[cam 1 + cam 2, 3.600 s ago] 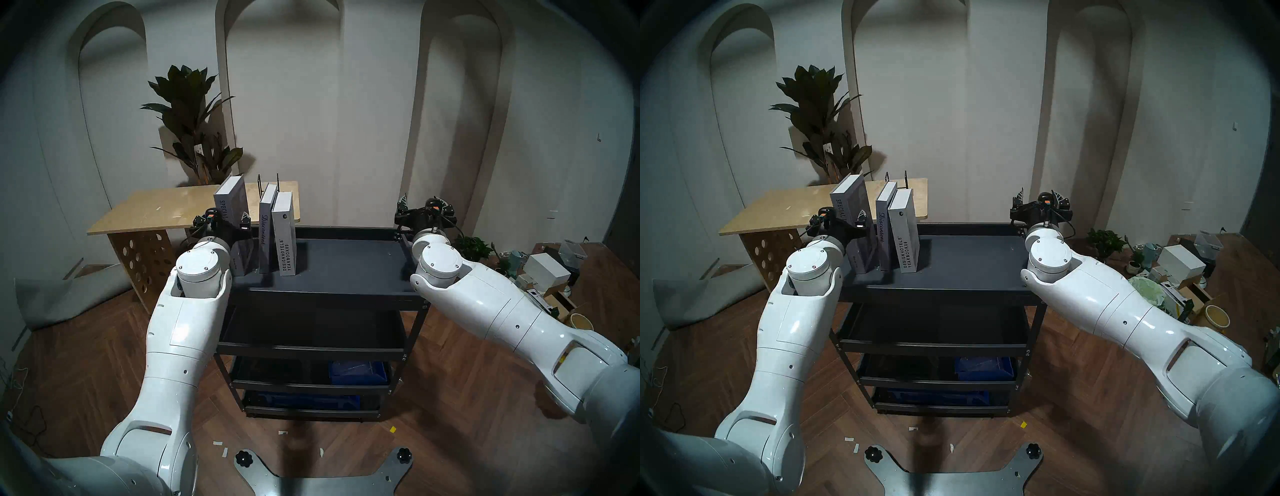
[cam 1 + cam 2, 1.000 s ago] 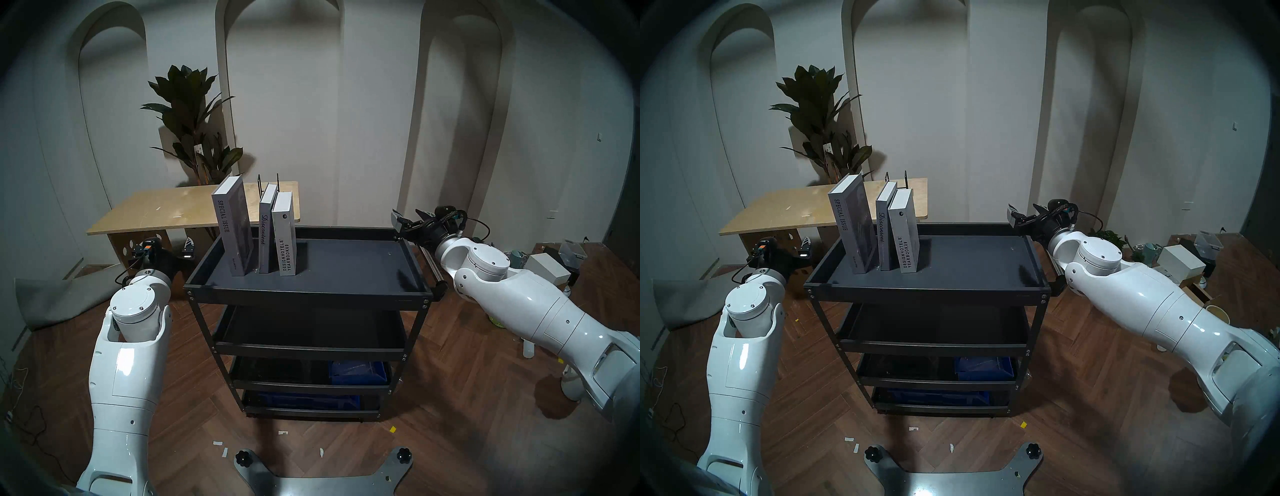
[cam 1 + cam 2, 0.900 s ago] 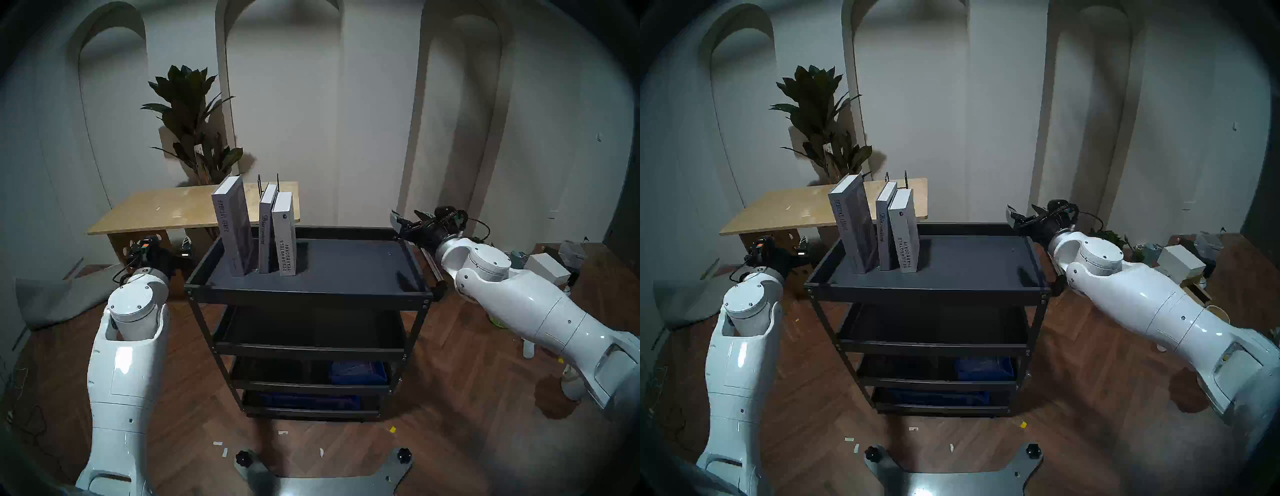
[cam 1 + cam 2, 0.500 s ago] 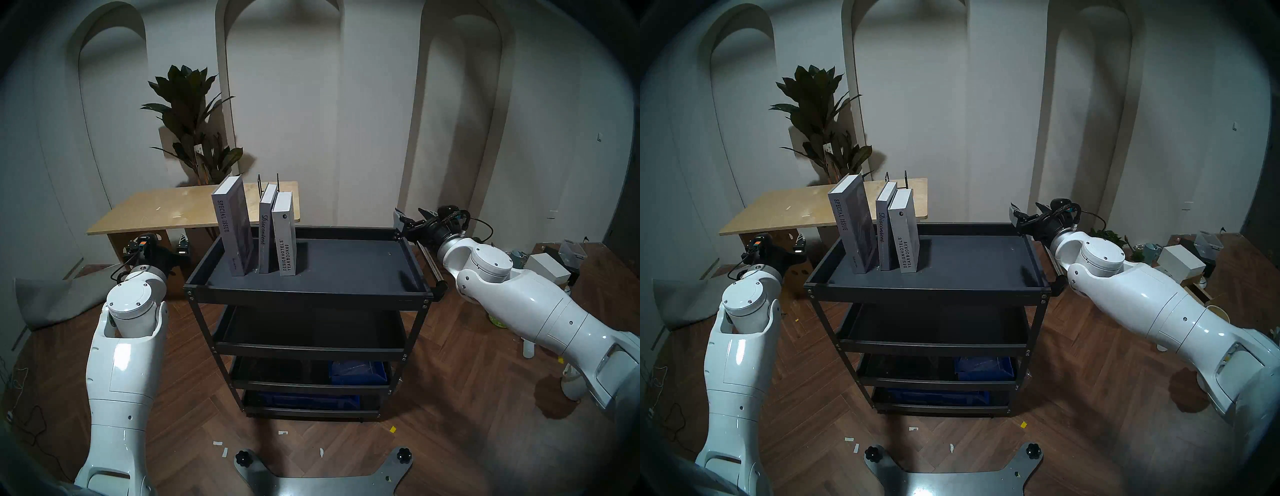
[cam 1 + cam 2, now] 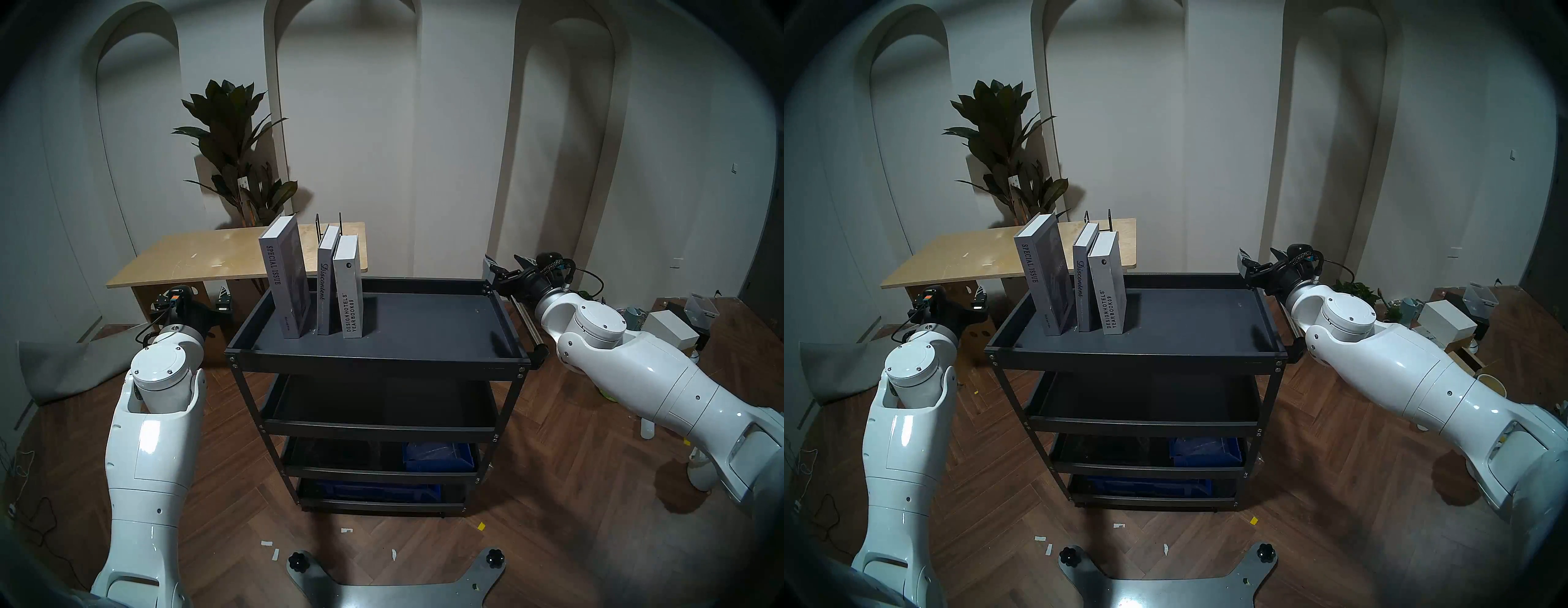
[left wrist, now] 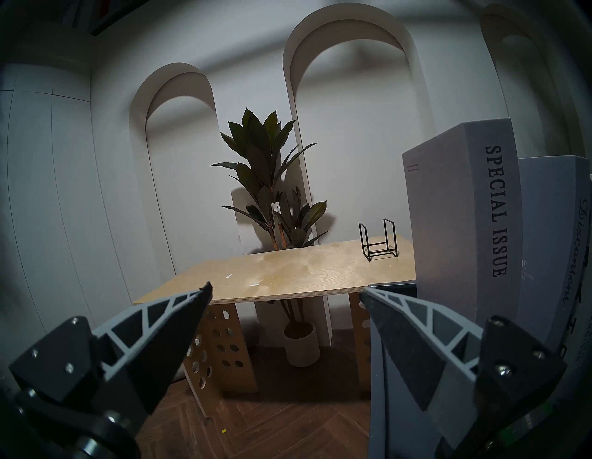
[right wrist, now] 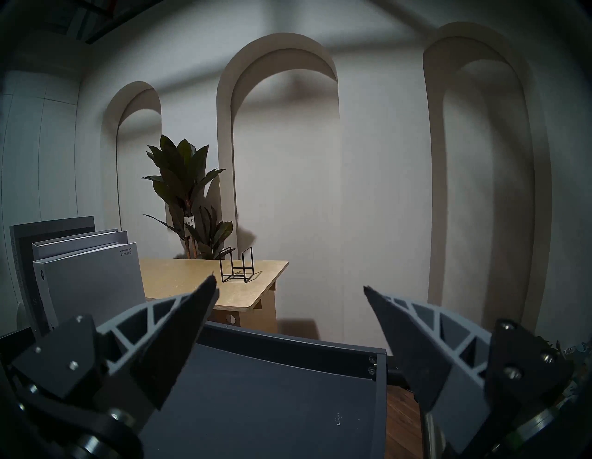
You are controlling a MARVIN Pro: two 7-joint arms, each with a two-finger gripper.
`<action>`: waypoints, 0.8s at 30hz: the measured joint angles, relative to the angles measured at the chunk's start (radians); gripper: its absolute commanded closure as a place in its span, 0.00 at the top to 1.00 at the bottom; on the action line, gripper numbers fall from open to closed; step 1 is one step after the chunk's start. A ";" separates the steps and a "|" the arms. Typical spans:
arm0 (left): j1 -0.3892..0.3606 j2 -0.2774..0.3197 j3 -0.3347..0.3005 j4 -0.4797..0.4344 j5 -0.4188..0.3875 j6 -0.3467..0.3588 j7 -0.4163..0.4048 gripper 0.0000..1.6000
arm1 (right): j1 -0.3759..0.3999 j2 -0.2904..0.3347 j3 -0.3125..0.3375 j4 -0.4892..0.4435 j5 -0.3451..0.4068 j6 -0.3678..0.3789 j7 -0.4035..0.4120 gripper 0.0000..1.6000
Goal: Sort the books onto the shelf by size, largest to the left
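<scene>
Standing at the shelf's [image 5: 377, 356] ten o'clock: "SPECIAL ISSUE" [image 5: 285, 278], "Discontent" [image 5: 326, 285], "YEARBOOK09" [image 5: 351, 293], tallest leftmost. Left gripper [image 6: 285, 290] and right gripper [image 7: 290, 287] flank it, jaws spread, empty.

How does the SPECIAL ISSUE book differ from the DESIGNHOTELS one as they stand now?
SPECIAL ISSUE is the tallest and leftmost; DESIGNHOTELS is the shortest and rightmost. SPECIAL ISSUE leans with its top to the left; DESIGNHOTELS stands nearly upright against Discontent. SPECIAL ISSUE's cover looks darker grey; DESIGNHOTELS is paler. Both stand spine-out on the shelf, untouched by either gripper.
</scene>
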 measured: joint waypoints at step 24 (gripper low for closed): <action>-0.001 0.000 0.000 0.001 0.002 0.000 -0.004 1.00 | -0.002 -0.002 0.000 -0.001 -0.001 -0.002 0.010 1.00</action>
